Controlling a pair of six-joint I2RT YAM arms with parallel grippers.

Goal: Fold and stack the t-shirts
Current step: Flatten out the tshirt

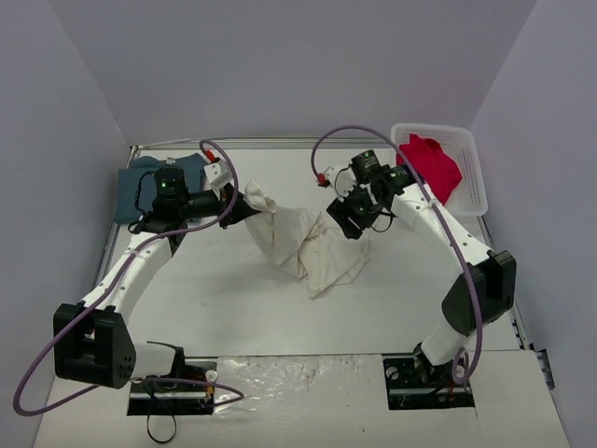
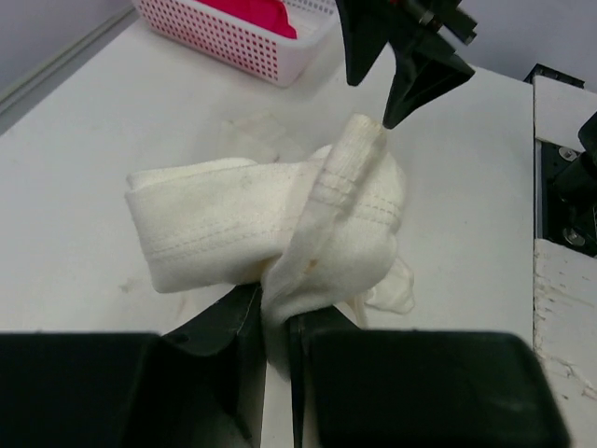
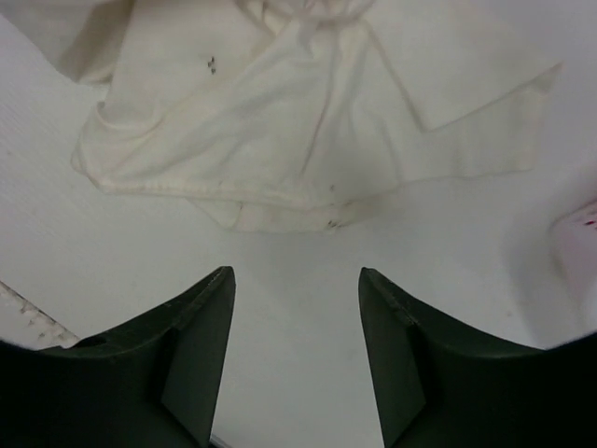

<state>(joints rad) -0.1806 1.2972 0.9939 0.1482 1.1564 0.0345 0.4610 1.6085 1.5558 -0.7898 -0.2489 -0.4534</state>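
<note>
My left gripper [image 2: 272,327] is clenched on a bunched edge of the cream t-shirt [image 1: 303,247]. The right gripper [image 3: 297,289], released, hangs just beside it. I'd pinch its far edge, then spread it flat.

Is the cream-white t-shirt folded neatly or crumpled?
Crumpled. The cream-white t-shirt is bunched in irregular wrinkles with no flat, squared fold, and the left gripper pinches one twisted end of it.

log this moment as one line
left gripper: shut on cream t-shirt | right gripper: open, beside cream t-shirt | red t-shirt: in basket | teal t-shirt: far left
</note>
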